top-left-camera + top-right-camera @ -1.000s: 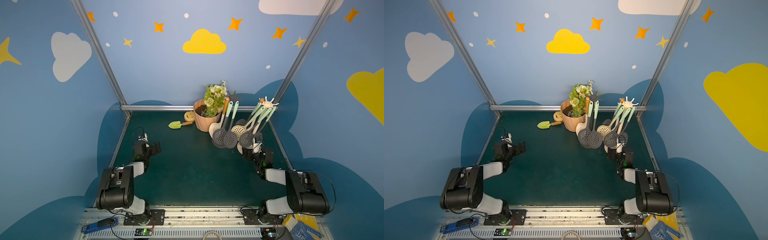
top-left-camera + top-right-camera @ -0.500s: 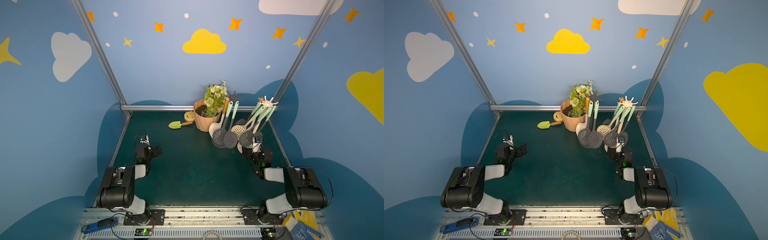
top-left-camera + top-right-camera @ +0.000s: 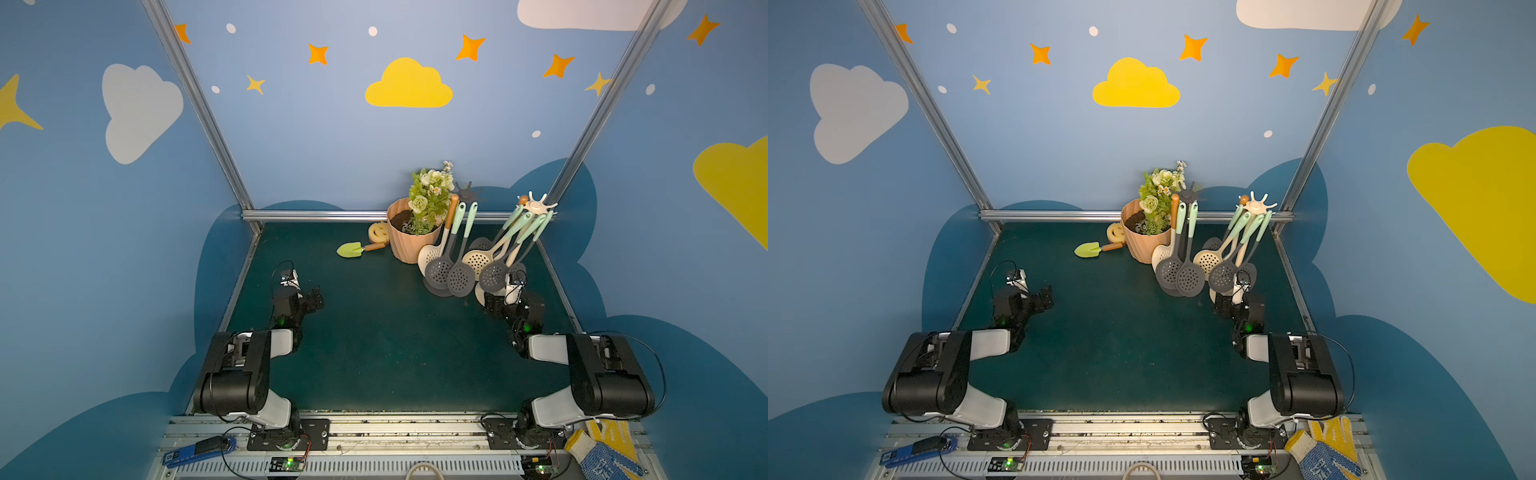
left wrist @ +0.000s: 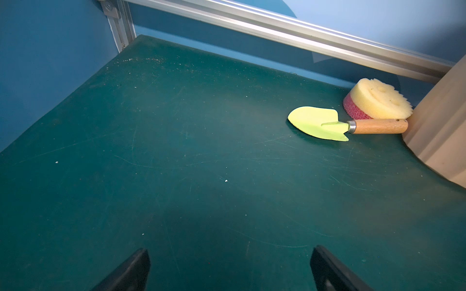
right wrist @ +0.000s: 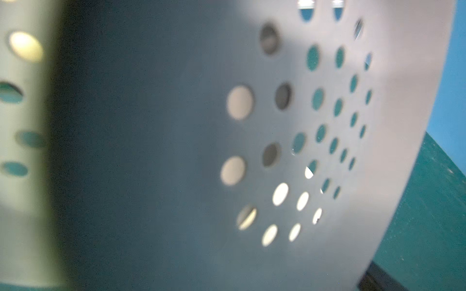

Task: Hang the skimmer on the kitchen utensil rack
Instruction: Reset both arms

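Task is being read as done, or all but. In both top views no skimmer is being seen lying on the bench [image 3: 374, 345]. Every one is hanging by its handle end from one of two racks at the far right.

The grey skimmer [image 3: 493, 276] nearest the right arm [image 3: 540, 347] is hanging head down from the cream rack [image 3: 536, 204]. It is being taken as the task's own, though that cannot be confirmed. Its pierced head is filling the right wrist view, so the right jaws are being hidden there. They are being judged spread wide, with nothing seen between them.

The left jaws are being shown parted and empty over bare bench. Both arms are being held folded low. Little more than parking is being judged as left.

Materials:
- Skimmer heads are round, shallow-dished and matt, pierced with rings of round holes. They are being judged plastic or silicone.
- Handles are slim and mostly mint green.
- Each rack is a star of stubby prongs on a post, and the dark rack [image 3: 468, 194] matches the cream one in shape.
- The bench is a dark green mat, scuffed and speckled.
- Also noted are a ribbed peach pot [image 3: 409, 249] and a trowel [image 3: 351, 249] with lime blade, metal collar and wooden grip.
- A sponge [image 4: 378, 100] is yellow foam over a pink scouring layer.
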Robot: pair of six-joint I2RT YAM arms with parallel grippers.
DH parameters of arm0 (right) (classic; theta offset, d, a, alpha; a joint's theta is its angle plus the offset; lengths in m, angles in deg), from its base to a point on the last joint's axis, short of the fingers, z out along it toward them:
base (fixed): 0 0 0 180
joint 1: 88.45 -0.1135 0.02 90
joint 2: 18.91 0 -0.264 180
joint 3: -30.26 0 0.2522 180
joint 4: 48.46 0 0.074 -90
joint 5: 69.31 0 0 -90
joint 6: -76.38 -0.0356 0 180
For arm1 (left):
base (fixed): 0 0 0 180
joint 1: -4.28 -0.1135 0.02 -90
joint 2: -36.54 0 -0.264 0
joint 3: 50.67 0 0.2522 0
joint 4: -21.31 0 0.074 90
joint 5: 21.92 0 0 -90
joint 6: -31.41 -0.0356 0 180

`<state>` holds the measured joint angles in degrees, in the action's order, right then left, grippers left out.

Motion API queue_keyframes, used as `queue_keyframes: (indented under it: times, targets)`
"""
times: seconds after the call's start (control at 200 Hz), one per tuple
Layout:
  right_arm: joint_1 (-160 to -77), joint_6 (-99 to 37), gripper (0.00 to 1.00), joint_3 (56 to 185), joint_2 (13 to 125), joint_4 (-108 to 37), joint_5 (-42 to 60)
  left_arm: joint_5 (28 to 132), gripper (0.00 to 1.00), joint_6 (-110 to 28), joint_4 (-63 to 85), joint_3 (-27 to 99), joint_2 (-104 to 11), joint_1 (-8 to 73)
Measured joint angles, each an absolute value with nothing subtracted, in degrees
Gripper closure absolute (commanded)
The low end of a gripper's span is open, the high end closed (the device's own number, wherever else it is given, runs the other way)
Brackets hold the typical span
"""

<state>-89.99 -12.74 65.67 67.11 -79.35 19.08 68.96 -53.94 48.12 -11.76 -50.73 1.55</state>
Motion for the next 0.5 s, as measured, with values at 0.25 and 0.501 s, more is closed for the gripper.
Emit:
queue_keyframes:
  times: [0.25, 0.501]
  targets:
    - [-89.99, -12.74, 0.08, 65.67, 67.11, -79.32, 19.1, 68.81, 0.0, -54.1, 48.34, -11.76, -50.73, 1.71]
    - [-89.99, -12.74, 0.08, 65.67, 67.11, -79.32, 19.15, 68.79, 0.0, -54.12, 48.52, -11.76, -50.73, 1.71]
